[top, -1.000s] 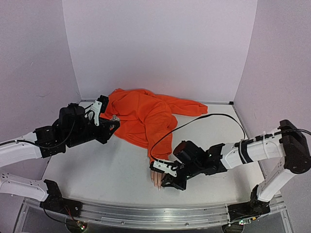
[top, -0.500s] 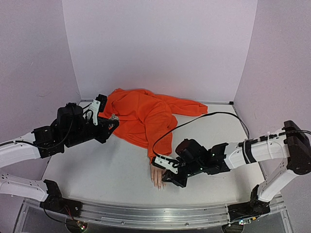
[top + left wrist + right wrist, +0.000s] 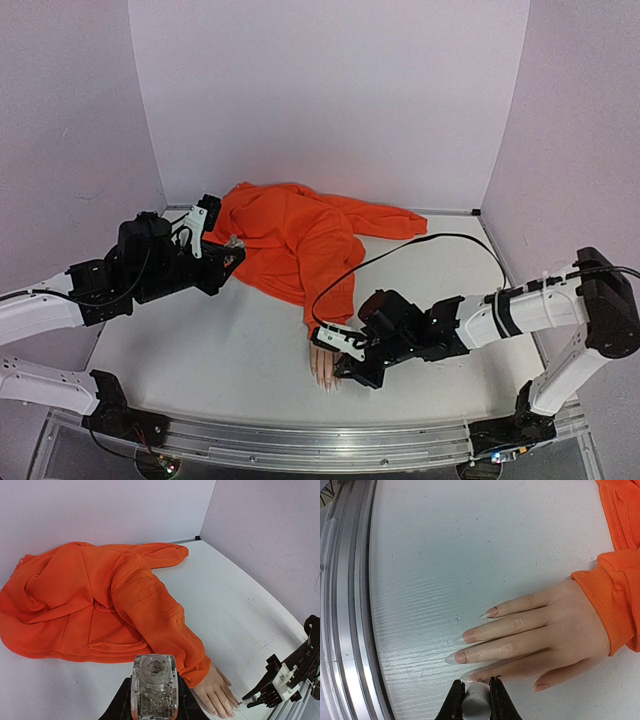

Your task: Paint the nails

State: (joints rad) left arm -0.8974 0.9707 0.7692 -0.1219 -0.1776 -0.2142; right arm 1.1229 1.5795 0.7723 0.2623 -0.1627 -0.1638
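Hoodie [image 3: 100, 595]: orange cloth, thick and soft, matt; the lettering on the sleeve is raised in the same orange.
Cuff [image 3: 607, 600]: ribbed knit, matt.
Hand [image 3: 555, 625]: skin-toned, smooth and moulded, rubbery look, faint sheen along the fingers.
Nails [image 3: 461, 658]: pale, part see-through, glossy.
Table [image 3: 470, 540]: white, matt, fine ridged grain.
Rail [image 3: 350, 630]: bare metal, brushed, dull shine.
Bottle [image 3: 154, 685]: clear and glossy, specks inside; glass or plastic, cannot tell.
Cap [image 3: 476, 702]: greyish white, smooth, matt.
Right gripper [image 3: 476, 681]: black plastic, matt.
Walls [image 3: 330, 100]: pale, flat matt.
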